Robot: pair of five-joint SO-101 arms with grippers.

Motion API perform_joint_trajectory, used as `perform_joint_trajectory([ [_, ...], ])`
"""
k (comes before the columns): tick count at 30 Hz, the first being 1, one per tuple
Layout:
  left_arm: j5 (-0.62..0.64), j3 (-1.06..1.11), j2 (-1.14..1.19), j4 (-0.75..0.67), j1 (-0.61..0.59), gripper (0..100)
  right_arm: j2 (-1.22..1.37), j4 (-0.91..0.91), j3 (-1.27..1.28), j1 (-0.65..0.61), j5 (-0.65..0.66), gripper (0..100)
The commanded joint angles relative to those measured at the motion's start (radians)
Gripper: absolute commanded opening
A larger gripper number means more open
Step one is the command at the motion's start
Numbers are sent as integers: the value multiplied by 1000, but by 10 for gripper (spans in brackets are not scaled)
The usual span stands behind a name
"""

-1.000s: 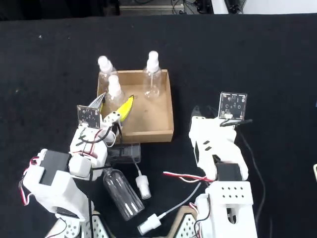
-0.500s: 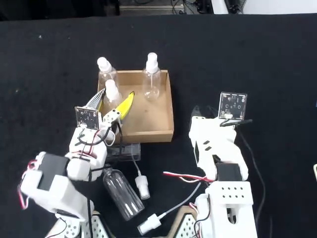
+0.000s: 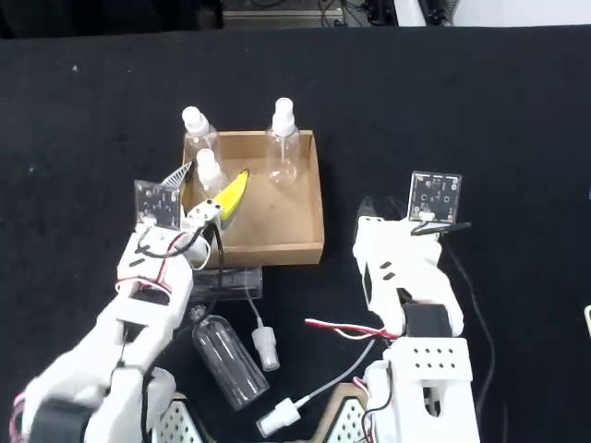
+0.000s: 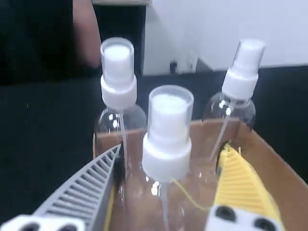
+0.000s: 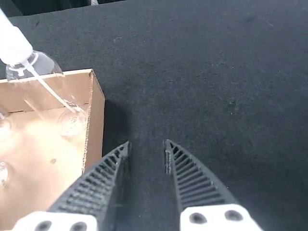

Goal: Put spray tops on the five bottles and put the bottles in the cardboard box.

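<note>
The left tool (image 3: 216,173) sat over the near left part of the cardboard box (image 3: 277,251). Its grey and yellow jaws were spread to bottle width and open on either side of the released bottle (image 4: 166,156). That bottle stood in the box with a white spray top fitted. Just beyond it, at the box's far left corner, the corner bottle (image 3: 197,137) stood upright, also capped.

On the black counter (image 3: 462,111) in front of the box, close beside the left arm, an uncapped bottle (image 3: 226,360) lay on its side. A loose spray top (image 3: 266,347) lay just right of it, its thin tube running toward the box. A second spray top (image 3: 280,418) lay nearer the arms' bases.

Against the box's far wall, right of the middle, the right bottle (image 3: 283,148) stood upright with its spray top on.

The right tool (image 5: 147,144) hung low over bare counter just right of the box. Its dark jaws were parted a little, with nothing between them.
</note>
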Motion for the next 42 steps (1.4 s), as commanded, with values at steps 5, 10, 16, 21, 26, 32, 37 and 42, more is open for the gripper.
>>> perform_joint_trajectory([
  [5,-5,-231,-431,937,-2,285,-30,-29,-10,20,2,81],
  [10,-5,-311,-494,1169,-28,285,-30,-29,-12,20,2,78],
  [16,-5,-292,-552,1405,-58,173,-30,-21,-16,20,2,8],
  [21,-5,-315,-680,1547,-139,77,-30,80,-79,20,-6,9],
  [26,-5,-252,-858,1591,-294,35,-30,272,-216,17,-9,9],
  [32,14,-13,-1135,1467,-460,30,-30,422,-389,-46,0,11],
  [37,-49,191,-1312,1367,-387,30,-19,411,-443,-252,2,11],
  [42,-54,240,-1278,1330,-469,30,-16,288,-394,-473,2,11],
])
